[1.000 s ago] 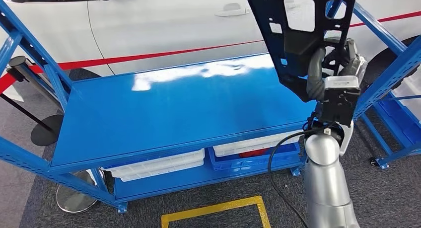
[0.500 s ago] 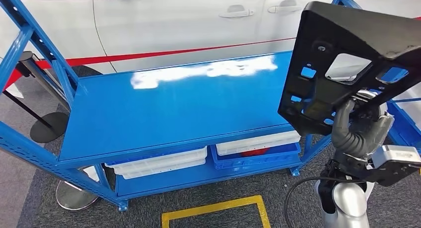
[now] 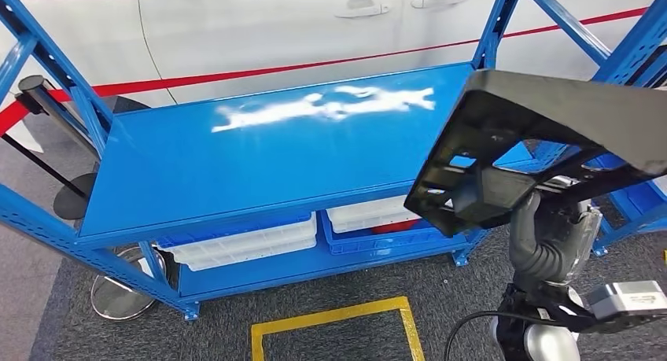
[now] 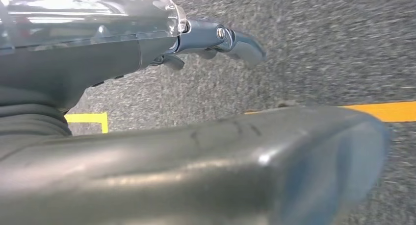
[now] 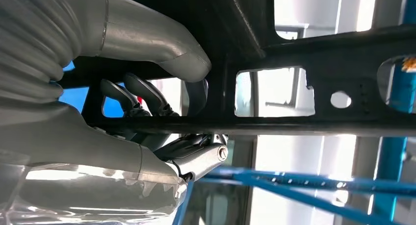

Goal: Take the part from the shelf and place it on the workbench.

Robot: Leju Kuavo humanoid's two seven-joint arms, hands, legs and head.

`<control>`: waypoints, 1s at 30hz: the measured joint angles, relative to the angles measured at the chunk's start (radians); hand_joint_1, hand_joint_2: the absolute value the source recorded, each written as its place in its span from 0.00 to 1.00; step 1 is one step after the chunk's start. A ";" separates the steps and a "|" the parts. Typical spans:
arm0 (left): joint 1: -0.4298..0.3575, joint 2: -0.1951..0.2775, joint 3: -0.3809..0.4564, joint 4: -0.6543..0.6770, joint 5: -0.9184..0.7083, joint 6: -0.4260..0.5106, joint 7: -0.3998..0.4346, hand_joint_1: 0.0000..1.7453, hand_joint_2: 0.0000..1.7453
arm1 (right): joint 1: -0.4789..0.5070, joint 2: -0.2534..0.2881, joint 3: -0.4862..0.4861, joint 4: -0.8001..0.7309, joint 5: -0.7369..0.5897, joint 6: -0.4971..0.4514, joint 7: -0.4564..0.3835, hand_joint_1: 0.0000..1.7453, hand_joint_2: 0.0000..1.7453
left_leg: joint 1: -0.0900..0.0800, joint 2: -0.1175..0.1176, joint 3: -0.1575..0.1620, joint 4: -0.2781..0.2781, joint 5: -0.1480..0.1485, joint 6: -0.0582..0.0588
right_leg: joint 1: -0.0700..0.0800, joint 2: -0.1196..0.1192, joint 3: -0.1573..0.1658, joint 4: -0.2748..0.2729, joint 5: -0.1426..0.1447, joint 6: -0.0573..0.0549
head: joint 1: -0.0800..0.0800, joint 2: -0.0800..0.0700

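1. A white car (image 3: 259, 23) stands behind the blue table (image 3: 259, 156).
2. The right robot hand (image 3: 550, 239) grips the black part (image 3: 550, 133) in the air beside the table.
3. Putting it down is left.

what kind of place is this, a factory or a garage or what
Probably a car assembly or training workshop: a white car stands behind the blue steel workbench, the right hand holds a black car part, and yellow floor marking outlines a station.
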State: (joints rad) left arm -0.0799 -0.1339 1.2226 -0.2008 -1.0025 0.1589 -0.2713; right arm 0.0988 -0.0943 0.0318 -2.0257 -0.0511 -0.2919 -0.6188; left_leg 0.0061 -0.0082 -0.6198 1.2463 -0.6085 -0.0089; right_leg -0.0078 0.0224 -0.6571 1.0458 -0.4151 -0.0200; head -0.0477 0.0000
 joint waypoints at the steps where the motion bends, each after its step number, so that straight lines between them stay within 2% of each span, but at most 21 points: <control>1: 0.000 0.003 0.000 0.000 0.000 -0.001 0.001 0.00 0.00 | 0.011 0.000 0.002 -0.009 -0.007 0.003 -0.010 1.00 1.00 | -0.005 -0.011 0.057 -0.077 0.022 0.014 | 0.004 0.007 -0.008 0.000 0.009 0.000 | 0.000 0.000; 2: -0.001 0.007 0.001 0.000 0.000 -0.002 0.002 0.00 0.00 | 0.022 0.000 0.003 -0.019 -0.013 0.006 -0.020 1.00 1.00 | -0.010 -0.026 0.108 -0.151 0.035 0.026 | 0.006 0.013 -0.014 -0.001 0.018 0.002 | 0.000 0.000; 4: -0.002 0.013 0.002 0.000 0.000 -0.003 0.004 0.00 0.00 | 0.040 0.000 0.004 -0.034 -0.023 0.008 -0.036 1.00 1.00 | -0.020 -0.047 0.159 -0.238 0.054 0.044 | 0.005 0.026 -0.021 -0.005 0.037 0.010 | 0.001 0.000; 7: -0.002 0.017 0.004 0.000 0.000 -0.002 0.006 0.00 0.00 | 0.071 -0.001 0.004 -0.053 -0.037 0.011 -0.053 1.00 1.00 | -0.025 -0.024 0.154 -0.254 0.082 0.048 | 0.000 0.043 -0.024 -0.018 0.063 0.026 | 0.001 0.000; 8: -0.003 0.018 0.005 0.000 0.000 -0.001 0.007 0.00 0.00 | 0.084 -0.001 0.003 -0.061 -0.042 0.012 -0.058 1.00 1.00 | -0.023 -0.013 0.150 -0.261 0.095 0.051 | 0.000 0.040 -0.028 -0.014 0.054 0.030 | 0.001 0.000; 9: -0.003 0.018 0.005 0.000 0.000 0.000 0.008 0.00 0.00 | 0.097 -0.001 0.001 -0.069 -0.046 0.011 -0.064 1.00 1.00 | -0.020 -0.002 0.142 -0.268 0.109 0.056 | 0.000 0.028 -0.037 0.006 0.023 0.033 | 0.001 0.000; 10: -0.003 0.019 0.006 0.000 0.000 0.002 0.009 0.00 0.00 | 0.108 -0.002 -0.001 -0.077 -0.050 0.010 -0.069 1.00 1.00 | -0.017 0.011 0.131 -0.273 0.122 0.059 | -0.002 0.012 -0.051 0.047 -0.026 0.037 | 0.001 0.000; 12: -0.001 0.020 0.007 0.000 0.001 0.005 0.012 0.00 0.00 | 0.134 -0.002 -0.009 -0.093 -0.057 0.007 -0.074 1.00 1.00 | -0.017 0.034 0.104 -0.272 0.141 0.060 | -0.010 -0.011 -0.081 0.169 -0.125 0.050 | 0.001 0.000; 13: 0.000 0.020 0.007 0.000 0.002 0.007 0.014 0.00 0.00 | 0.149 -0.002 -0.016 -0.101 -0.061 0.006 -0.075 1.00 1.00 | -0.016 0.046 0.090 -0.270 0.148 0.058 | -0.014 -0.015 -0.088 0.225 -0.145 0.058 | 0.001 0.000; 14: 0.000 0.020 0.008 0.000 0.005 0.008 0.015 0.00 0.00 | 0.165 -0.001 -0.025 -0.110 -0.067 0.007 -0.075 1.00 1.00 | -0.016 0.059 0.076 -0.267 0.155 0.055 | -0.018 -0.018 -0.082 0.258 -0.136 0.065 | 0.001 0.000; 15: 0.000 0.020 0.010 0.000 0.008 0.008 0.016 0.00 0.00 | 0.181 -0.001 -0.036 -0.118 -0.072 0.010 -0.076 1.00 1.00 | -0.015 0.071 0.063 -0.263 0.161 0.051 | -0.022 -0.021 -0.063 0.262 -0.110 0.071 | 0.001 0.000; 17: 0.001 0.021 0.014 0.000 0.015 0.009 0.014 0.00 0.00 | 0.208 0.001 -0.060 -0.132 -0.087 0.021 -0.076 1.00 1.00 | -0.012 0.096 0.040 -0.248 0.169 0.041 | -0.028 -0.052 0.030 0.166 -0.064 0.082 | 0.001 0.000; 19: 0.001 0.023 0.019 -0.001 0.017 0.010 0.012 0.00 0.00 | 0.225 0.003 -0.082 -0.143 -0.098 0.034 -0.076 1.00 1.00 | -0.013 0.118 0.027 -0.231 0.171 0.029 | -0.021 -0.095 0.126 0.032 -0.087 0.074 | 0.001 0.000; 20: 0.001 0.024 0.022 -0.001 0.018 0.010 0.010 0.00 0.00 | 0.232 0.004 -0.091 -0.149 -0.101 0.038 -0.076 1.00 1.00 | -0.015 0.128 0.026 -0.225 0.173 0.023 | -0.016 -0.106 0.148 -0.006 -0.106 0.063 | 0.001 0.000; 22: -0.001 0.024 0.025 -0.001 0.019 0.011 0.008 0.00 0.00 | 0.247 0.007 -0.107 -0.156 -0.104 0.042 -0.076 1.00 1.00 | -0.013 0.146 0.029 -0.223 0.176 0.011 | -0.012 -0.091 0.148 -0.022 -0.108 0.033 | 0.001 0.000; 23: -0.001 0.025 0.026 -0.001 0.020 0.013 0.008 0.00 0.00 | 0.253 0.009 -0.116 -0.158 -0.105 0.044 -0.076 1.00 1.00 | -0.010 0.137 0.027 -0.217 0.169 0.003 | -0.012 -0.080 0.144 -0.024 -0.103 0.022 | 0.001 0.000; 25: 0.001 0.025 0.030 -0.001 0.025 0.018 0.008 0.00 0.00 | 0.261 0.014 -0.135 -0.161 -0.108 0.049 -0.076 1.00 1.00 | -0.004 0.082 0.004 -0.155 0.114 -0.010 | -0.012 -0.058 0.130 -0.026 -0.088 0.004 | 0.001 0.000; 26: 0.004 0.025 0.031 -0.001 0.027 0.020 0.008 0.00 0.00 | 0.265 0.017 -0.147 -0.161 -0.112 0.055 -0.076 1.00 1.00 | -0.002 0.050 -0.016 -0.095 0.071 -0.013 | -0.011 -0.046 0.121 -0.026 -0.081 -0.001 | 0.001 0.000; 28: 0.011 0.024 0.035 -0.001 0.030 0.025 0.007 0.00 0.00 | 0.276 0.027 -0.179 -0.162 -0.125 0.077 -0.076 1.00 1.00 | -0.002 0.022 -0.054 0.026 0.006 -0.012 | -0.005 -0.018 0.104 -0.025 -0.069 -0.008 | 0.000 0.000; 29: 0.013 0.024 0.037 -0.001 0.031 0.027 0.007 0.00 0.00 | 0.283 0.034 -0.199 -0.162 -0.132 0.089 -0.076 1.00 1.00 | -0.002 0.018 -0.058 0.054 0.000 -0.009 | -0.002 -0.003 0.097 -0.024 -0.063 -0.009 | 0.000 0.000; 30: 0.014 0.024 0.039 -0.001 0.031 0.029 0.006 0.00 0.00 | 0.289 0.042 -0.222 -0.162 -0.140 0.099 -0.076 1.00 1.00 | -0.004 0.016 -0.044 0.045 0.012 -0.003 | 0.002 0.012 0.091 -0.023 -0.059 -0.010 | 0.000 0.000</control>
State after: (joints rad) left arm -0.0658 -0.1099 1.2613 -0.2018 -0.9712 0.1883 -0.2648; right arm 0.3882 -0.0525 -0.1899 -2.1873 -0.1913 -0.1926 -0.6947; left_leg 0.0024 0.0076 -0.6641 1.2916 -0.5960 -0.0119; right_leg -0.0058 0.0344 -0.5663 1.0225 -0.4738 -0.0299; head -0.0473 0.0000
